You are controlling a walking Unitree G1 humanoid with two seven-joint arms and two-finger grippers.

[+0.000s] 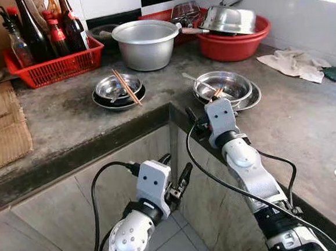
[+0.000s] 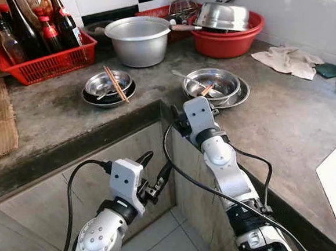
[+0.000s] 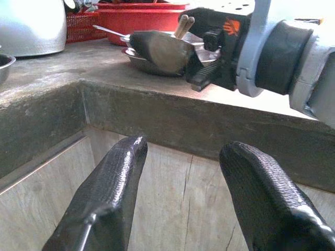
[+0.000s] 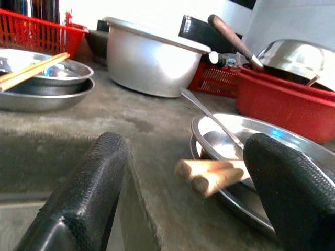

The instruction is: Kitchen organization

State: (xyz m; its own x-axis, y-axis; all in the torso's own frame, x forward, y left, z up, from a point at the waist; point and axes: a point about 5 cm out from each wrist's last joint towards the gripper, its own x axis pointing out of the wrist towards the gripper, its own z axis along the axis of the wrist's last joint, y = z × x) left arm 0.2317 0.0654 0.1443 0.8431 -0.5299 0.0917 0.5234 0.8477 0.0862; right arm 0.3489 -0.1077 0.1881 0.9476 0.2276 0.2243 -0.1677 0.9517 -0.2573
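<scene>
From the head, the right gripper [image 1: 198, 118] reaches over the counter edge [image 1: 128, 131] toward the stacked steel bowls [image 1: 223, 86] holding chopsticks [image 1: 218, 92]. The left gripper [image 1: 175, 174] is held level in front of the counter, wide open, holding nothing. From the right wrist, the open fingers [image 4: 293, 183] sit around the chopstick ends [image 4: 209, 175], not squeezing them.

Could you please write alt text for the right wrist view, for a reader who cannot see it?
The right gripper, fingers open, faces the ends of two wooden chopsticks resting in a steel bowl on the concrete counter. Behind stand a large metal pot and a red basin.
</scene>
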